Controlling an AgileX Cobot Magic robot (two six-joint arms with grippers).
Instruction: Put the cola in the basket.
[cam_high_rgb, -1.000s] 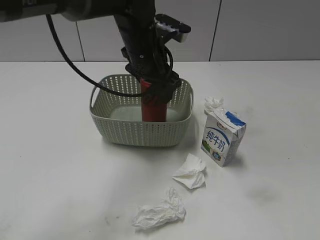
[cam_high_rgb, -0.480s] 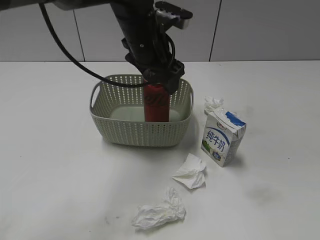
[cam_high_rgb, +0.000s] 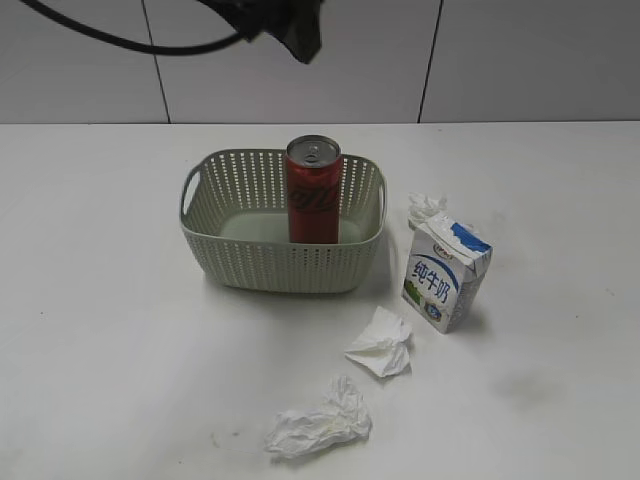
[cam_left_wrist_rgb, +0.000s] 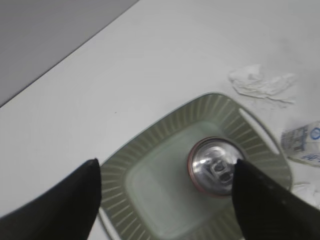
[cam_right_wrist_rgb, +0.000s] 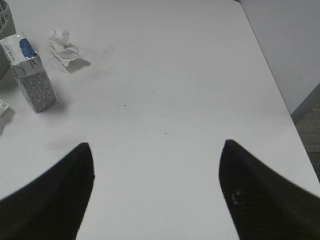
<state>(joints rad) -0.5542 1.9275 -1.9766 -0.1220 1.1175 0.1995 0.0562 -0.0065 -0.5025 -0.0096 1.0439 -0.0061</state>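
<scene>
Fingers (cam_left_wrist_rgb: 55, 200) of the left gripper (cam_left_wrist_rgb: 167, 192) are spread wide and hold nothing — between and below them the cola (cam_left_wrist_rgb: 216, 166) stands upright inside the basket (cam_left_wrist_rgb: 165, 145). Right gripper (cam_right_wrist_rgb: 156, 192) is spread too, over bare table (cam_right_wrist_rgb: 165, 90).

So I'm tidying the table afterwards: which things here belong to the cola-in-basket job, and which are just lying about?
Part of the job:
- cola, standing upright inside the basket
- basket
- left gripper, open above the can

Just lying about:
- milk carton
- crumpled tissues
</scene>
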